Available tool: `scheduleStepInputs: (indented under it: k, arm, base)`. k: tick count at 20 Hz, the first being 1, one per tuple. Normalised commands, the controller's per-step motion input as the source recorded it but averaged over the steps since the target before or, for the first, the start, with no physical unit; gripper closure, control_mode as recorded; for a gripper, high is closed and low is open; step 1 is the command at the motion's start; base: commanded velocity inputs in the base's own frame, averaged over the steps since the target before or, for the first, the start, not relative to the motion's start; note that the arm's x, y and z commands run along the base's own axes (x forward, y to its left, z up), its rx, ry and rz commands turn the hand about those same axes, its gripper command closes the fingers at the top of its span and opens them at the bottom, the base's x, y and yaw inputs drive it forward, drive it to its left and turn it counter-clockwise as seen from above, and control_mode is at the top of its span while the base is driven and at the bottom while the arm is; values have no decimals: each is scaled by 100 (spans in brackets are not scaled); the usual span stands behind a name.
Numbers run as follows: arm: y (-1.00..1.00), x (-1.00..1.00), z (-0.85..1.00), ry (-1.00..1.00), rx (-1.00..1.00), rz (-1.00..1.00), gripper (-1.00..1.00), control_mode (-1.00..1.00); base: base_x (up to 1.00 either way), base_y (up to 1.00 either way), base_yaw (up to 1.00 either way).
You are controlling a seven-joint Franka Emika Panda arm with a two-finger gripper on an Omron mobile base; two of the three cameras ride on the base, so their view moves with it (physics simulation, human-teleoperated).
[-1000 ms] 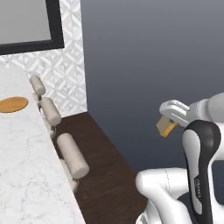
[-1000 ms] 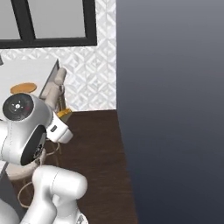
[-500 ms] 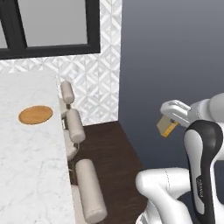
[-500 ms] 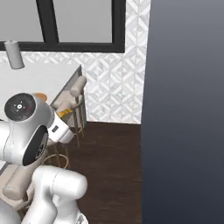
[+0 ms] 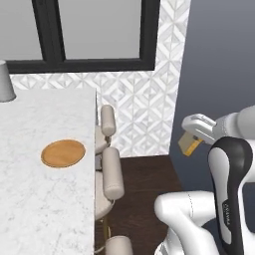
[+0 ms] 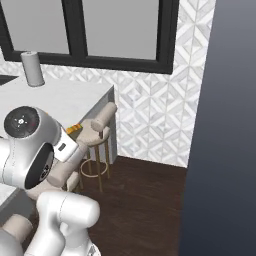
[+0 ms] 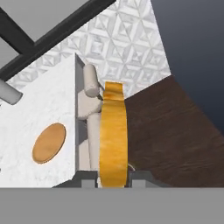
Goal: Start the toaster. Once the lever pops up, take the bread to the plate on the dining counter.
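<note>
Plate (image 5: 63,153): flat, round, orange-brown, lying on the dining counter (image 5: 30,199) near its right edge, nothing resting on it. The counter top is a white slab with grey veining and a straight edge. A grey cylindrical container (image 5: 4,82) stands at the counter's far left corner; its contents cannot be made out.

Beige padded stools (image 5: 112,172), with rounded cylindrical backs, stand in a row along the counter's right edge, over dark wood flooring. The wall behind carries a white geometric diamond tile beneath a black-framed window.

Bread (image 7: 113,135): a small slice with orange-brown crust, seen edge-on in the hand view. The gripper (image 7: 113,177) is clenched on it, one fingertip on each face, the slice projecting straight out beyond the tips. Bread and gripper (image 5: 191,142) sit in the air off the counter's right edge, well apart from the plate.
</note>
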Motion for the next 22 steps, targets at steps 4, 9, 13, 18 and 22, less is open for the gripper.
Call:
scheduleStepInputs:
  k: [4,9,13,18,22]
  arm:
    - [0,0,0,0,0,0,100,100]
    - [0,38,-6,0,-3,34,100,-100]
    - [15,39,-1,0,-4,49,100,-100]
    - [42,73,0,6,-2,49,100,-100]
    - [69,100,-12,7,0,35,100,-100]
  base:
    - [92,-15,30]
    - [0,0,0]
    - [0,0,0]
    - [0,0,0]
    - [0,0,0]
